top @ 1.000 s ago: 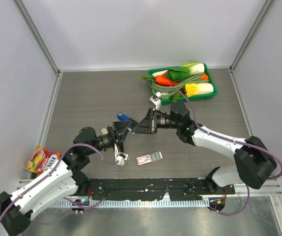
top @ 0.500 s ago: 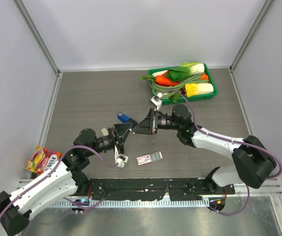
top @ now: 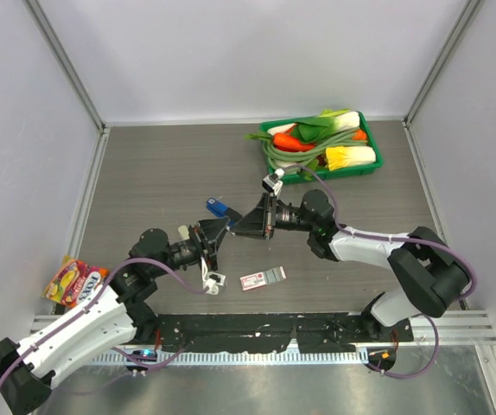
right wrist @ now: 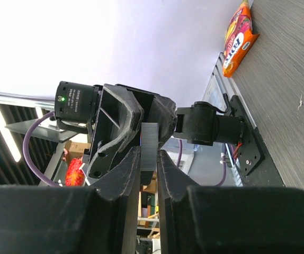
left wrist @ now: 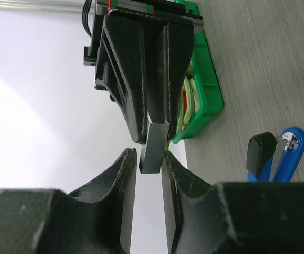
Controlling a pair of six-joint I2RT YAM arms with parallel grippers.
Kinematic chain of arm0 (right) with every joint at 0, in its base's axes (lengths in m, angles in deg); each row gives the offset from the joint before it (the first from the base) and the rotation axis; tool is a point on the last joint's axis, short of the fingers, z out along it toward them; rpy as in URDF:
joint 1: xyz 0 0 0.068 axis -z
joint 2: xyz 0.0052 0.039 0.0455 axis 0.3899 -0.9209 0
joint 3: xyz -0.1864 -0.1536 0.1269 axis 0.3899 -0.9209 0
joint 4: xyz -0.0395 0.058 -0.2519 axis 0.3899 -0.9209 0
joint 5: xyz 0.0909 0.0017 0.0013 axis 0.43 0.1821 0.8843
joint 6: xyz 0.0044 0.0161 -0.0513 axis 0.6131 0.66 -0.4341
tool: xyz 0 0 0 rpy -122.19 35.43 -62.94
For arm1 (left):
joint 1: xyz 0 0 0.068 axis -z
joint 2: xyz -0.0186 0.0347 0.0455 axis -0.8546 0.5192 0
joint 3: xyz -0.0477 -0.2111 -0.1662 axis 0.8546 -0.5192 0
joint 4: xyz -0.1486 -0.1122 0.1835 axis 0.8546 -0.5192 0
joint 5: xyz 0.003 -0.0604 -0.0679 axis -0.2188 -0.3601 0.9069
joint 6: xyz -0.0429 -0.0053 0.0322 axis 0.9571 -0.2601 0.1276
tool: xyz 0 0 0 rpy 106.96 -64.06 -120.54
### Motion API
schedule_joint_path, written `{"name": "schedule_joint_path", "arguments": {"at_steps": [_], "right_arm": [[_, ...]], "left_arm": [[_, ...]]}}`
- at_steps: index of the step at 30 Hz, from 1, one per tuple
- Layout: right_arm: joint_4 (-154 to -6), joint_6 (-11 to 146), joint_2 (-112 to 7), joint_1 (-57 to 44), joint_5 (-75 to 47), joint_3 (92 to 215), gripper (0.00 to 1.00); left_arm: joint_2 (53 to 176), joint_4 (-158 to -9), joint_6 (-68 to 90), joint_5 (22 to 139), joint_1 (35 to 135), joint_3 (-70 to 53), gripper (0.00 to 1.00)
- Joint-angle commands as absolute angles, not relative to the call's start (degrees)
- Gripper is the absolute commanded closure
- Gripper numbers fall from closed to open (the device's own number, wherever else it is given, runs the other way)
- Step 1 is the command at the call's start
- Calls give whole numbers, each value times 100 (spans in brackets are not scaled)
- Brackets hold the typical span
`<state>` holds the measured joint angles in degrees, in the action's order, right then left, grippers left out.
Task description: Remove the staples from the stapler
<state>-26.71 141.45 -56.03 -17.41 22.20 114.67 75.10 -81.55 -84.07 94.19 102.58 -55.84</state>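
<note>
Grey wood-grain table (top: 162,173) boxed in by white walls is the setting, and the work is going on in the air above its middle. The right gripper (top: 250,220) and the left gripper (top: 216,233) meet tip to tip over one strip of staples (left wrist: 152,148).

The right gripper's jaws are drawn in and pinch one end of the strip between their pads. The left gripper's jaws stand narrow on either side of the other end. Whether its pads actually press on the metal I cannot tell: the left wrist view hints at a sliver of gap on one side.

The stapler (top: 218,207) lies on the table just beyond the left gripper, touching neither arm. So the strip appears to be out of it, and the step in hand looks like a hand-over.

The next move calls for one gripper to have a sure hold before the other lets go, then a clear spot to lay the strip down. A glued strip like this could snap or slip if both arms pull against each other.

A red-and-white box (top: 263,277) lies near, toward the arm bases. The green tray (left wrist: 207,100) of vegetables and the snack packet (top: 73,281) are well apart at opposite sides. Nothing stands in the way of lowering the strip.
</note>
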Motion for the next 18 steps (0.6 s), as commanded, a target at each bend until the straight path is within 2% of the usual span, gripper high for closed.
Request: {"name": "schedule_joint_path", "arguments": {"at_steps": [1,6,9,11,12,13,15,16,18], "right_arm": [[-2105,14541,-5767,-1704,2125,11367,99],[-1762,14762,-5916,-1704,2134,11314,99],[-1568,14894,-5987,-1696,2143,11314,99],[-1480,14955,-6013,-1704,2134,11332,98],[-1463,14956,-6022,-1704,2134,11332,95],[-1462,14956,-6022,-1696,2117,11349,87],[-1506,14860,-6013,-1678,2116,11367,76],[-1576,14798,-5987,-1600,2116,11384,67],[-1857,14527,-5943,-1476,2151,11437,59]], "left_arm": [[7320,-7649,-8447,9504,10293,-5568,71],[7276,-7719,-8465,9505,10293,-5585,75],[7241,-7833,-8474,9505,10293,-5568,83],[7223,-7860,-8465,9522,10293,-5585,92],[7223,-7947,-8447,9513,10293,-5576,94],[7223,-8026,-8447,9496,10302,-5542,98],[7275,-8395,-8430,9461,10293,-5463,99],[7293,-8518,-8395,9365,10293,-5358,100],[7502,-9149,-8307,9198,10293,-5182,100]]}}
